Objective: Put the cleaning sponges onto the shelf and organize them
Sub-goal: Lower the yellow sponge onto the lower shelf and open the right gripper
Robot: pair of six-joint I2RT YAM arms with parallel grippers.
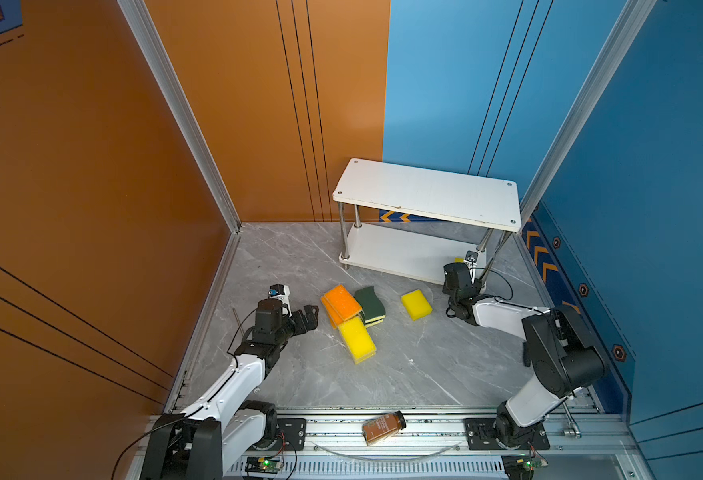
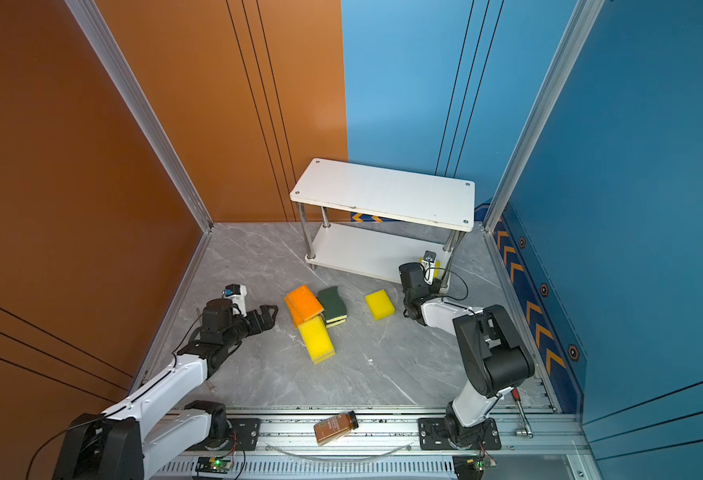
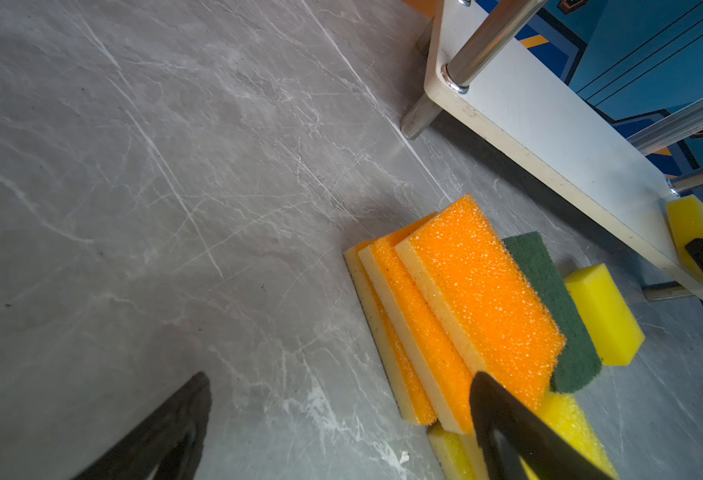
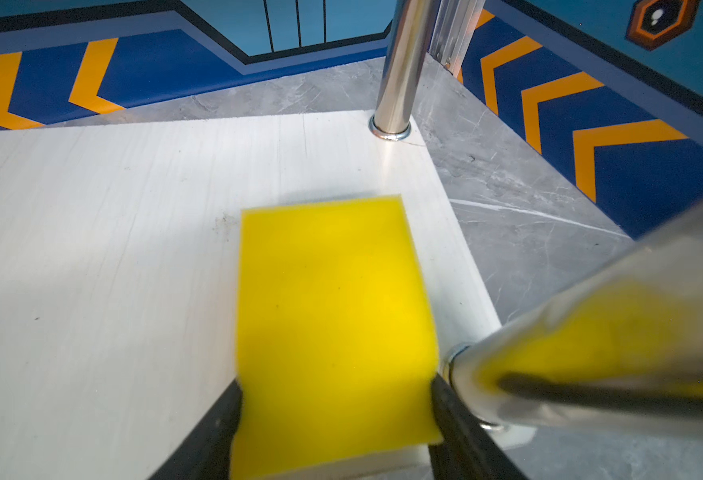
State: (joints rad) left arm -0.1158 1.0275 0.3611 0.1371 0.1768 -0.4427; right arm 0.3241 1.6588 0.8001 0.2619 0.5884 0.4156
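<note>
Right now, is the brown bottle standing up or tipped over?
Tipped over. In both top views the brown bottle lies on its side across the metal rail in front, with its black cap pointing sideways, not up.

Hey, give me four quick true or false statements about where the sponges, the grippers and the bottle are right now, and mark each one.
1. The shelf's top board holds two sponges. False: it is bare.
2. The right gripper has its jaws on either side of a yellow sponge at the lower board. True.
3. The left gripper is shut on a sponge. False: it is open and empty, beside the orange-topped sponges.
4. A brown bottle lies on its side on the front rail. True.
</note>
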